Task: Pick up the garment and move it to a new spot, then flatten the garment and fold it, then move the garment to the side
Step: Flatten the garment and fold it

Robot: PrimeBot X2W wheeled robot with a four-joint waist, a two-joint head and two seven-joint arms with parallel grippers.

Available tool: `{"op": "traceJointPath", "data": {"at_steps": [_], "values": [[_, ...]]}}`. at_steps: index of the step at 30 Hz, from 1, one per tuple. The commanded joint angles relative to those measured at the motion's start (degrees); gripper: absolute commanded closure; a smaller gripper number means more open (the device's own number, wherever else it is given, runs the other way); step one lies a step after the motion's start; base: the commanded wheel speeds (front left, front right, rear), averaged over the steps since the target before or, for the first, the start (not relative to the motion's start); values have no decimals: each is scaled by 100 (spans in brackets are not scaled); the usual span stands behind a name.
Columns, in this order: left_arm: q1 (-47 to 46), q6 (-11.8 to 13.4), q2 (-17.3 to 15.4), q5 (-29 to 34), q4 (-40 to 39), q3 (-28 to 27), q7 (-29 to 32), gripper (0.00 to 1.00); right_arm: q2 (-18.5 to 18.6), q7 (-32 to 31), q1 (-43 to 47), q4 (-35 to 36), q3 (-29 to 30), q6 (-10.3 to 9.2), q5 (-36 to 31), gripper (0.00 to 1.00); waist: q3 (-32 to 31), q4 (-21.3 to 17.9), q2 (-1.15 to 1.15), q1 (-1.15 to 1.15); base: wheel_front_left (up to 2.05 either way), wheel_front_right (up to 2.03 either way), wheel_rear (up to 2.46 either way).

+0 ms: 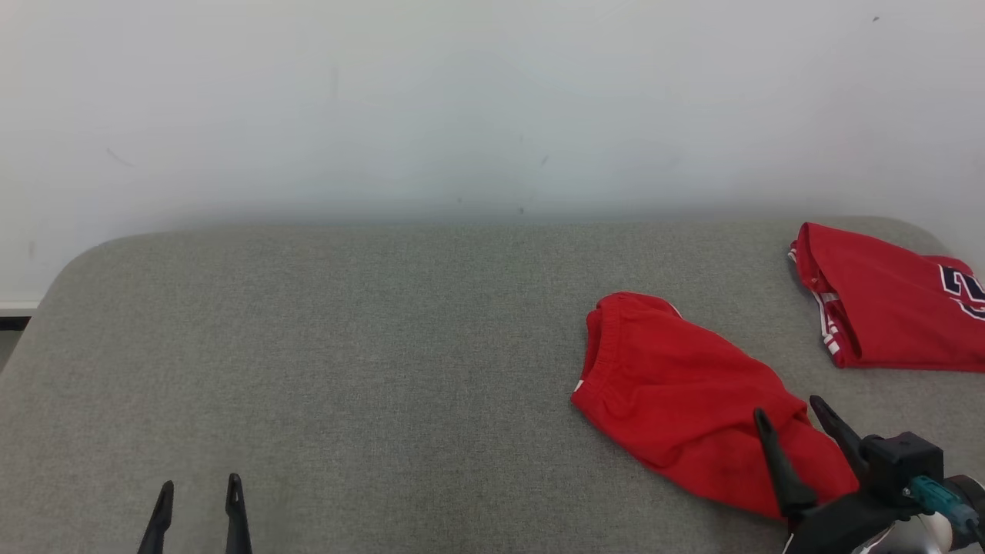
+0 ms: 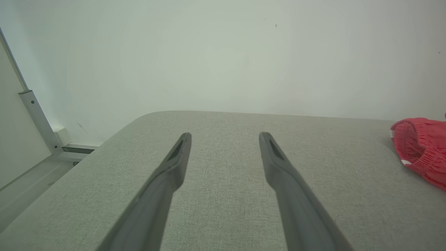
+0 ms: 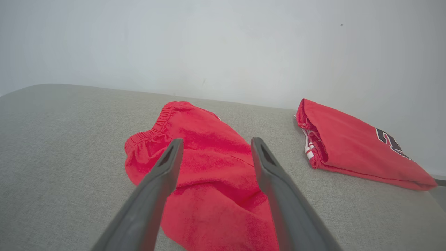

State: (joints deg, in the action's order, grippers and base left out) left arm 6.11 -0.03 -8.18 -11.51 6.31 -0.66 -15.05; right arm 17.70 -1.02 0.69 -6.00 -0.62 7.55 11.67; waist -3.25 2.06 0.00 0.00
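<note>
At the right edge of the head view, a folded red top (image 1: 885, 308) carried the only print in sight: part of a dark, white-edged figure, cut off by the frame and too partial to read. White stripes showed along its folded left edge. In the right wrist view the same mark sat at the far right of the top (image 3: 355, 150), again unreadable.

The right gripper (image 1: 789, 408) stood in the lower right of the head view with its two dark fingers spread wide and nothing between them. The red shorts (image 1: 677, 392) lay on the grey padded surface (image 1: 346, 346) right of centre, elastic waistband towards the upper left. The fingers overlapped their lower right end. In the right wrist view the gripper (image 3: 216, 140) pointed over the shorts (image 3: 209, 167), with red cloth showing in the gap; I could not tell whether the fingers touched it.

The left gripper (image 1: 200, 482), in the lower left, was also spread wide and held nothing, well apart from the shorts. In the left wrist view (image 2: 225, 134) the waistband (image 2: 421, 150) showed at the right edge. A pale wall (image 1: 462, 92) filled the upper frame.
</note>
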Motion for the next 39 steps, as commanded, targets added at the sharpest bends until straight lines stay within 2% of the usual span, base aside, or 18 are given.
{"op": "traceJointPath", "data": {"at_steps": [1, 10, 18, 21, 22, 25, 31, 39], "values": [[38, -25, 26, 73, -6, -8, -16, 0, -34, 7, -31, 37, -20, -16, 63, 0, 7, -3, 0, 0, 0, 0, 0], [-310, -263, 105, 222, 194, 276, -16, 0, -347, 603, -133, 96, 107, -16, -102, 0, 77, -143, 0, 0, 0, 0, 0], [-1124, -656, 173, 252, 796, 1020, -16, 0, -722, 1049, -114, -24, -27, -16, -225, 0, 308, -740, 0, 0, 0, 0, 0], [-1524, -708, 194, 151, 1163, 1330, -16, 0, -867, 1227, -149, -43, -106, -16, -238, 0, 423, -1026, 0, 0, 0, 0, 0], [-1783, -741, 190, 72, 1463, 1573, -17, 0, -943, 1294, -158, -107, -178, -16, -224, 0, 511, -1218, 0, 0, 0, 0, 0], [-2225, -741, 128, -138, 1916, 2091, 17, 0, -1044, 1390, -222, -188, -232, -16, -187, 0, 662, -1446, 0, 0, 0, 0, 0], [-3212, -737, -250, -785, 2807, 3217, 75, 0, -1265, 1532, -316, -381, -468, -16, -183, 0, 985, -1855, 0, 0, 0, 0, 0], [-4017, -738, -477, -1456, 3601, 4139, 146, 0, -1421, 1615, -431, -611, -725, -16, -139, 0, 1183, -2093, 0, 0, 0, 0, 0]]}}
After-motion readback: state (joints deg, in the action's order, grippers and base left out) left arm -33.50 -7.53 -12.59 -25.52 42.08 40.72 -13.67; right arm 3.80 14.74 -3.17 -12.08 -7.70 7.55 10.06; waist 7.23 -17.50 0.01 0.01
